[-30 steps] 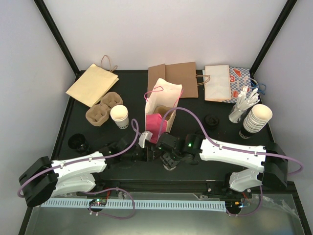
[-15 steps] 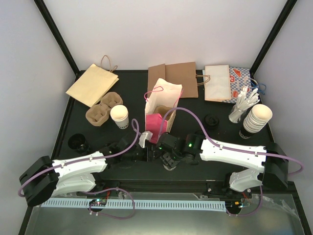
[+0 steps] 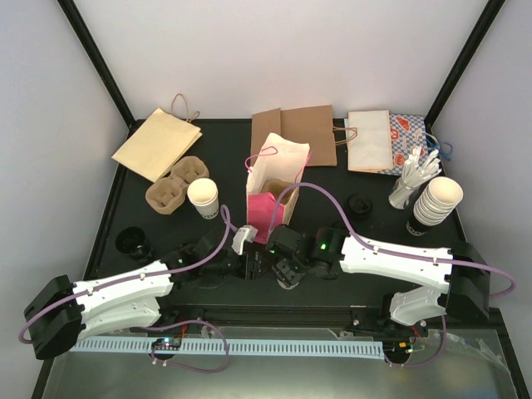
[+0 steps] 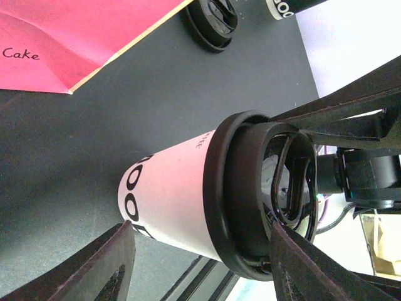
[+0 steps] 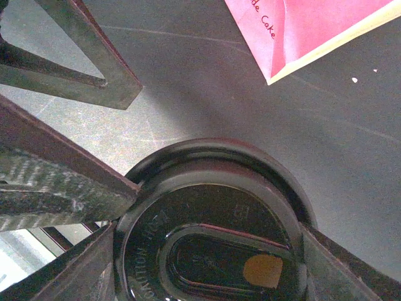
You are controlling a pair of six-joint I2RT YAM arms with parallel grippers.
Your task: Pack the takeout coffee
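Surface (image 3: 224,150): dark, with black frame posts at the far corners. Its near edge runs close behind both sets of jaws, so I have little room on that side. Bare surface lies outboard of the left jaws and outboard of the right jaws.

Standing white bag (image 3: 287,154): mouth open, pink face turned to the jaws. It sits just beyond them. The left wrist view shows a strip of bare surface between that pink face and the cup.

Left gripper (image 4: 202,232): jaws spread, both on the same side of the takeout coffee (image 4: 175,194). In the right wrist view one finger stands clear of the lid (image 5: 207,188) and the other ends at its rim. Not pinching.

Right gripper (image 5: 210,233): reaches in over the top. Its jaws meet the lid's rim on opposite sides and pinch it.

Takeout coffee: sits between the right jaws and appears to stand on the surface. White paper wall, bold dark letters low by the base, finer print near the top. The lid is glossy black and domed, with a small tan patch at the sip recess.

Open white cup (image 3: 203,196): well outboard of the left jaws and beyond them, just beside the cardboard carrier (image 3: 176,184).

Loose black lids (image 4: 213,22): beyond the left jaws, past the pink face.
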